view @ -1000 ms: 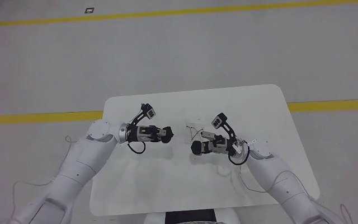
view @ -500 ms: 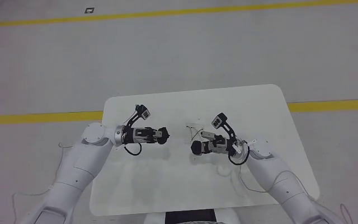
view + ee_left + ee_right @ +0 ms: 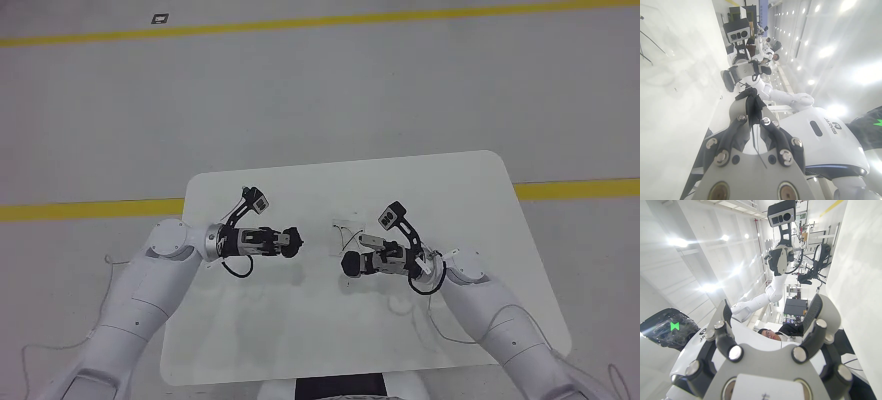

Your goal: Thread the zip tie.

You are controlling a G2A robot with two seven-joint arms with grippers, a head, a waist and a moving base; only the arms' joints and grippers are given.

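Note:
My left gripper [image 3: 293, 241] hovers over the white table [image 3: 450, 190], left of centre, pointing at the right gripper. It is shut on a thin black zip tie [image 3: 755, 140], whose strand runs back between the fingers [image 3: 745, 106] over the palm. Facing it across a short gap, my right gripper [image 3: 350, 263] stands open with nothing between its fingers [image 3: 811, 311]. In the right wrist view the right gripper [image 3: 770, 311] looks toward the left gripper [image 3: 778, 260]. More thin black zip ties [image 3: 345, 237] lie on the table just beyond the right gripper.
Bare table surface lies in front of both arms and out to the right edge [image 3: 530, 260]. Black strands [image 3: 651, 43] on a clear sheet lie on the table in the left wrist view. Grey floor with yellow lines [image 3: 300, 22] surrounds the table.
The left gripper drew back a little to the left, away from the right gripper, during the first half second and has since kept still. The right arm has not moved.

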